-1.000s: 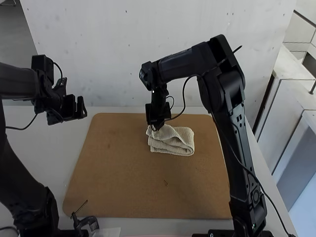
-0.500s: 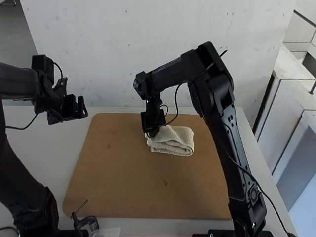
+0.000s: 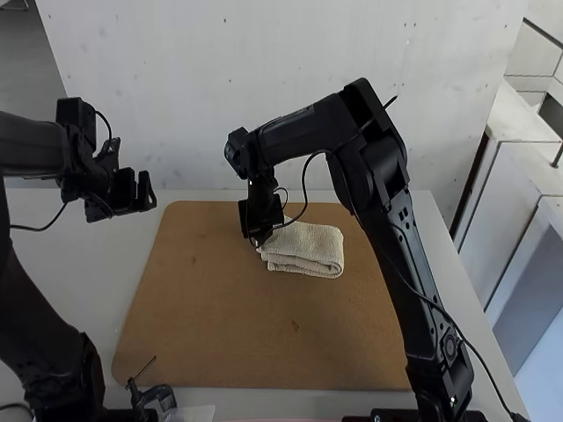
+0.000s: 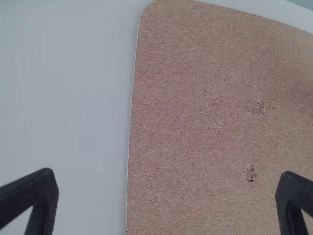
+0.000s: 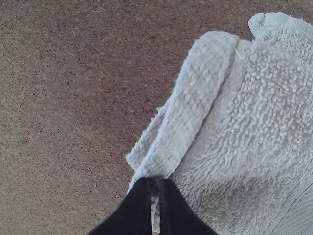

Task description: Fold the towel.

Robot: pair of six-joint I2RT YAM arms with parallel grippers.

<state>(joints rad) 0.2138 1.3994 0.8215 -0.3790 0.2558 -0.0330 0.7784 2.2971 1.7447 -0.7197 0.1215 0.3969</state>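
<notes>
Towel (image 3: 312,246) on board (image 3: 211,316), long axis from side to side, edge pinched between closed right fingers (image 3: 257,236); left fingers (image 3: 144,192) wide apart, empty.

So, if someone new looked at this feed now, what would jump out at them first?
Probably the pale, folded towel on the brown board, with the right gripper closed on its hem at the near-left corner in the high view. Then the big black right arm, arching over the board, and the open left gripper off beyond the board's left edge.
</notes>
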